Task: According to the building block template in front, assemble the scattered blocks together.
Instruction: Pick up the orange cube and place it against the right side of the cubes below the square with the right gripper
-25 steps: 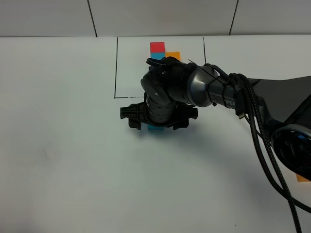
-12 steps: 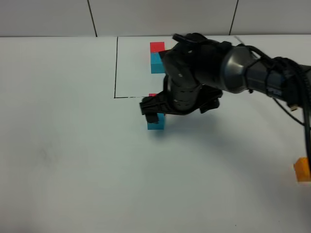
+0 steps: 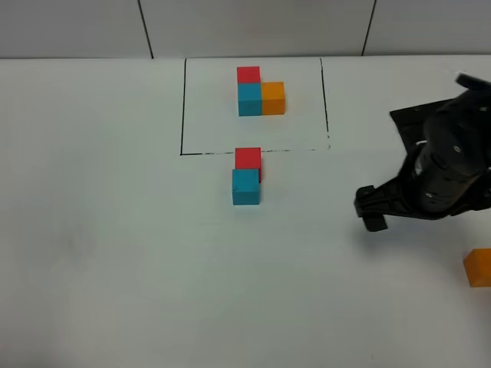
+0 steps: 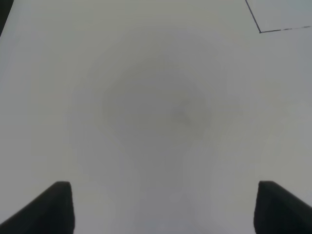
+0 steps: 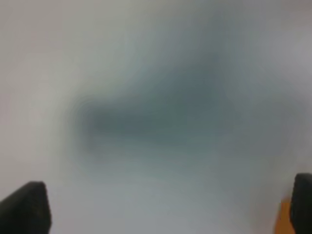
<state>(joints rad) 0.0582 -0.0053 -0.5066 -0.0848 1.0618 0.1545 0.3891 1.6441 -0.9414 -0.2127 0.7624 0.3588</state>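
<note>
Both sets of fingers wide and empty; two blocks joined, orange one off alone.
White desk [image 3: 115,253] fills the high view. Right arm [image 3: 453,161] sits over the desk's right side, and the right fingers [image 5: 27,207] are spread wide with nothing between them; the wrist view is blurred. Left fingers [image 4: 56,207] are also spread wide, holding nothing, above bare desk, with a corner of the black frame line [image 4: 261,29] in sight. The building block template [image 3: 257,96] lies at the far middle inside the frame: red behind cyan, orange touching cyan's right side. Red block [image 3: 248,158] sits on the frame's near line, touching the cyan block [image 3: 245,187] in front of it and slightly offset right. Orange block [image 3: 478,267] is at the right edge, well apart from those two, near the right arm.
</note>
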